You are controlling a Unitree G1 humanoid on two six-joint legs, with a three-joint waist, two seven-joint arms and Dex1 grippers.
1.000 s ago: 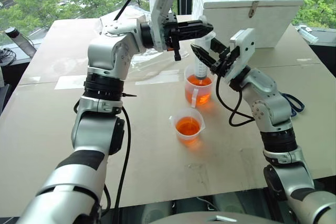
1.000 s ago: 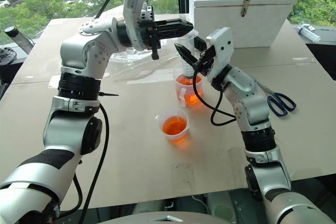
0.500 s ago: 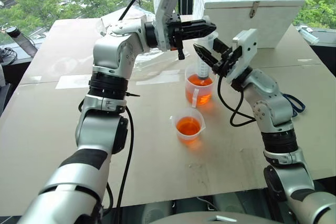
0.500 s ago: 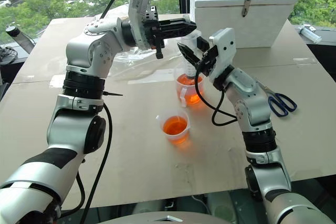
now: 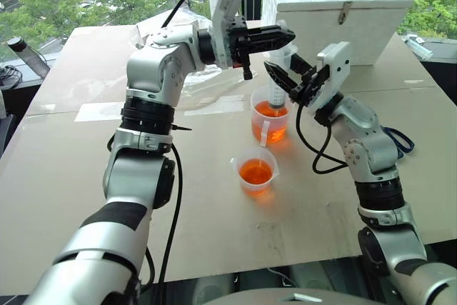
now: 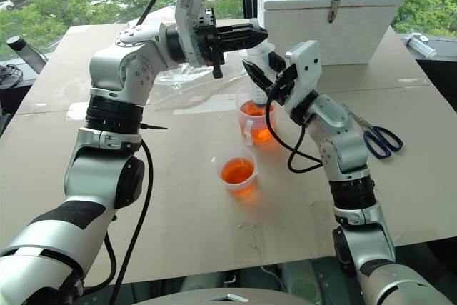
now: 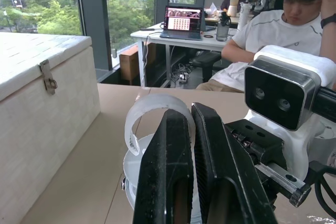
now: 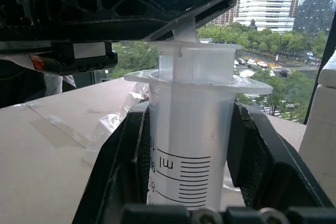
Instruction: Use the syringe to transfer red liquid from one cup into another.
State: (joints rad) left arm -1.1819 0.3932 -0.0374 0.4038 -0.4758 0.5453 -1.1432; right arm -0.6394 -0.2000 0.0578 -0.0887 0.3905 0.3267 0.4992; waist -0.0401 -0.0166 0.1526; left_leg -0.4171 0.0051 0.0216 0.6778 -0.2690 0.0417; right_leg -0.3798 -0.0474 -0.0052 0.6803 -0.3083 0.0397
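The syringe point(image 5: 274, 93) stands upright with its tip down in the taller cup point(image 5: 269, 131), which holds red liquid point(image 5: 270, 111). My right gripper point(image 5: 277, 78) is shut on the syringe's clear barrel point(image 8: 190, 129) just under the flange. From the left, my left gripper point(image 5: 285, 34) reaches in level and is shut on the white plunger top point(image 7: 157, 113) above the barrel. The shorter cup point(image 5: 256, 185) sits nearer to me on the table, also with red liquid point(image 5: 255, 171) in it.
A white box point(image 5: 335, 5) stands behind the cups. Blue-handled scissors point(image 6: 383, 141) lie to the right, crumpled clear plastic point(image 5: 203, 82) to the left. A second syringe point(image 5: 418, 46) lies at the far right. A seated person point(image 7: 283, 22) is beyond the table.
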